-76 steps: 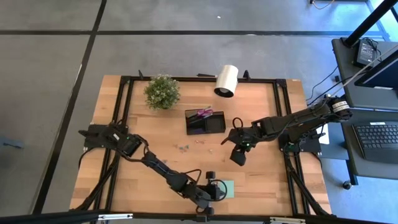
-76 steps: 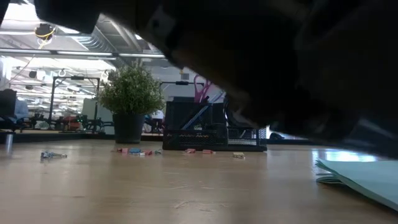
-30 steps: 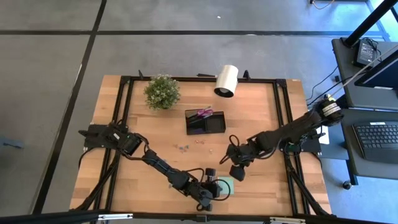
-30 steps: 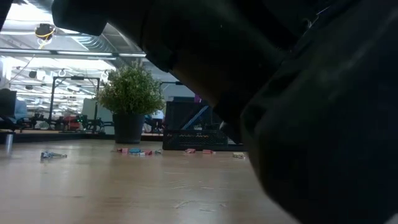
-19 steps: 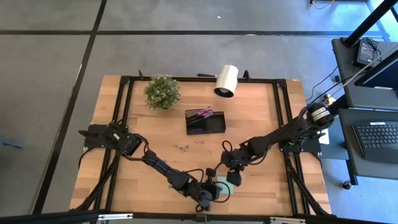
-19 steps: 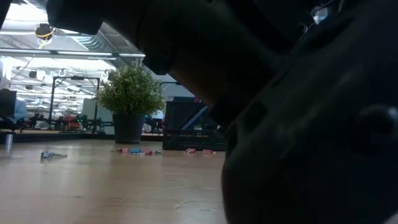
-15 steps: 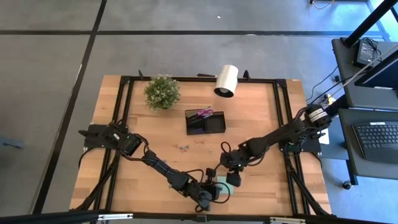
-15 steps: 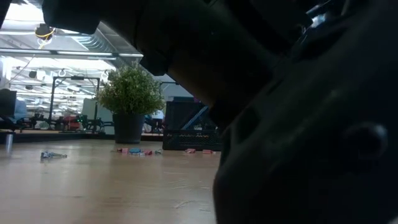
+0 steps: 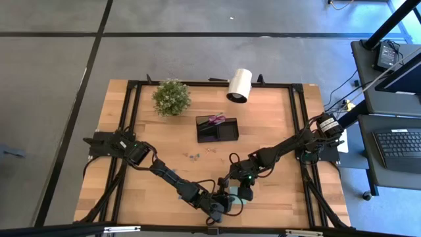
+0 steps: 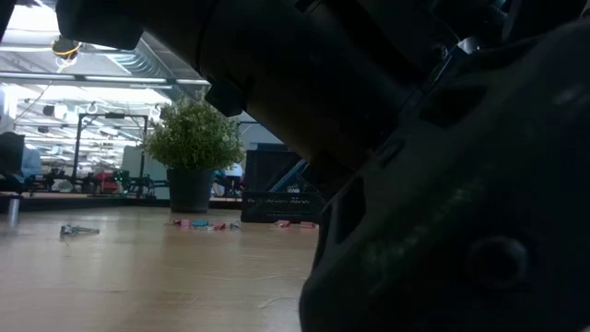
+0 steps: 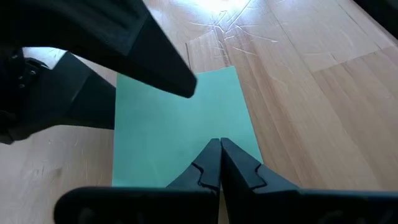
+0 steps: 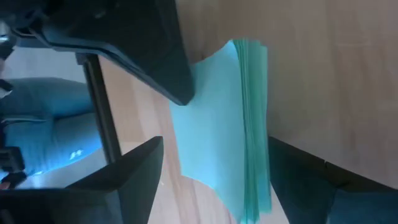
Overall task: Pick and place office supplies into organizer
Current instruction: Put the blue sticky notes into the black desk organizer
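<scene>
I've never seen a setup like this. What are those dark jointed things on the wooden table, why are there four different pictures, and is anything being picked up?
Those are two robot arms, each ending in a two-finger claw. One picture looks straight down from above, one sits at table height, and two come from cameras on the arms' wrists.

On the wooden table stand a small green potted plant, a white cylinder roll and a black rectangular organizer tray with purple-handled scissors in it. A few small clips lie loose.

Both arms meet near the front edge at a light green square sticky-note pad. The left claw is shut, its tips down over the pad. The right claw is open, a finger on either side of the pad. Neither holds anything yet.
</scene>
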`<control>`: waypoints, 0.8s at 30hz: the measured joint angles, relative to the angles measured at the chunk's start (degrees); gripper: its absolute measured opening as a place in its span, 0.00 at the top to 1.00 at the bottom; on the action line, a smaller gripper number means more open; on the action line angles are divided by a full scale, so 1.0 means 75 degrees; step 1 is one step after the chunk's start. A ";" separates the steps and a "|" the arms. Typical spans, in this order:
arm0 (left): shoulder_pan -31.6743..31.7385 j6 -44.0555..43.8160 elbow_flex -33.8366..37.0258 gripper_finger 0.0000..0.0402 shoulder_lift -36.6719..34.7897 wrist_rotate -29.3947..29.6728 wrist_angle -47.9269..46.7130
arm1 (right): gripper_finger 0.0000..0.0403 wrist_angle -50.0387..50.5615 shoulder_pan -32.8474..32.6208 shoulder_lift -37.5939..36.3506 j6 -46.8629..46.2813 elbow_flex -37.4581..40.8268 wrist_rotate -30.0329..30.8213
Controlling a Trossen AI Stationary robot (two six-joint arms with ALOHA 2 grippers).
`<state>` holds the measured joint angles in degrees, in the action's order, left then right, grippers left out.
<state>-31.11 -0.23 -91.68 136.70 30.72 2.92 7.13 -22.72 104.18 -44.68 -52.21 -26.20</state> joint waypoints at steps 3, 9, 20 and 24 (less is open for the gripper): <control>0.0003 0.0001 0.0000 1.00 0.0000 0.0000 -0.0003 | 0.31 -0.0158 -0.0006 0.0027 -0.0013 0.0007 -0.0167; 0.0006 0.0003 0.0000 1.00 0.0000 0.0031 -0.0067 | 0.31 -0.0488 -0.0028 0.0061 -0.0260 0.0026 -0.0817; 0.0012 0.0001 -0.0006 1.00 0.0000 0.0188 -0.0184 | 0.31 -0.0556 -0.0157 0.0052 -0.0982 0.0026 -0.0816; 0.0012 0.0000 -0.0006 1.00 0.0000 0.0198 -0.0189 | 0.31 -0.0385 -0.0152 0.0051 -0.1367 0.0026 -0.0544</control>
<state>-31.03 -0.23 -91.72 136.70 32.21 1.50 4.25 -23.86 104.57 -54.93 -52.01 -30.28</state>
